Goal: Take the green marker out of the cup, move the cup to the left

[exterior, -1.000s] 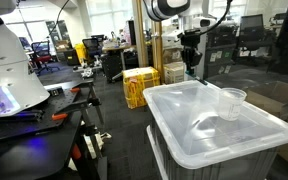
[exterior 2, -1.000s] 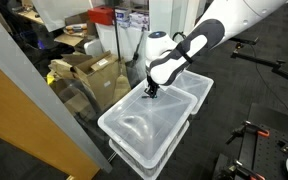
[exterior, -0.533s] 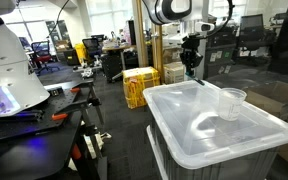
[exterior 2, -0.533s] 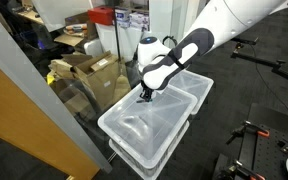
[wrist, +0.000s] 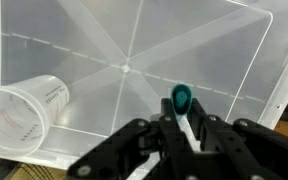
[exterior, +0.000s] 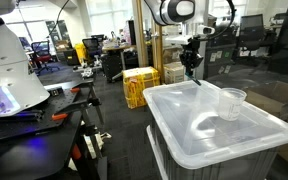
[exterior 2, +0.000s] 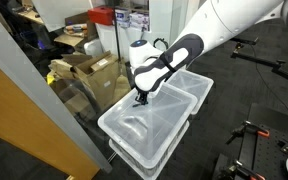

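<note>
My gripper [wrist: 184,128] is shut on the green marker [wrist: 181,99], a white barrel with a teal cap that sticks out between the fingers. I hold it above the translucent bin lid [wrist: 199,45]. The clear plastic cup [wrist: 24,108] stands empty on the lid, off to the left in the wrist view and apart from the gripper. In an exterior view the cup [exterior: 231,102] stands near the lid's right side, and the gripper [exterior: 192,64] hangs above the lid's far edge. In an exterior view the gripper [exterior 2: 139,98] hovers over the lid [exterior 2: 134,128]; the cup does not show there.
The lid covers a stacked white plastic bin [exterior: 209,150]. A yellow crate [exterior: 137,87] and cardboard boxes [exterior 2: 89,72] stand on the floor beyond it. A dark workbench [exterior: 39,120] with tools lies to one side. A glass partition [exterior 2: 24,110] runs alongside the bin.
The gripper has carried the marker sideways over the lid, away from the cup. The cup has not moved.
</note>
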You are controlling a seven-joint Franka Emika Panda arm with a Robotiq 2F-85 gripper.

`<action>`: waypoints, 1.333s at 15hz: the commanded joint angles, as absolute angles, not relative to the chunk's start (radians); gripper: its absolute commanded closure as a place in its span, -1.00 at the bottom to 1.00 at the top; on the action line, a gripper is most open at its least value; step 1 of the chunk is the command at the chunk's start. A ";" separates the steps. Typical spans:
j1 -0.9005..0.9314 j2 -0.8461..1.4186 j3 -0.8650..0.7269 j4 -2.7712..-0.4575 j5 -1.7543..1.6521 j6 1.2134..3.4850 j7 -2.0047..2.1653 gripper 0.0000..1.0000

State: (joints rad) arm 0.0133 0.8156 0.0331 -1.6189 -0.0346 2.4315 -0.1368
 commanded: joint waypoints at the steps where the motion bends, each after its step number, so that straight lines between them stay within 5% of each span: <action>1: 0.006 0.850 0.052 -1.545 -0.042 2.344 -0.175 0.90; 2: 0.004 0.854 0.057 -1.536 -0.039 2.324 -0.186 0.79; 3: 0.003 0.858 0.059 -1.529 -0.037 2.310 -0.187 0.09; 5: -0.001 0.860 0.064 -1.522 -0.031 2.286 -0.190 -0.04; 11: -0.008 0.848 0.058 -1.524 -0.017 2.234 -0.162 -0.94; 20: -0.049 0.790 0.057 -1.579 0.063 2.213 -0.130 -1.00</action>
State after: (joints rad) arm -0.0315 0.8406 0.0503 -1.5414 0.0345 2.2394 -0.1517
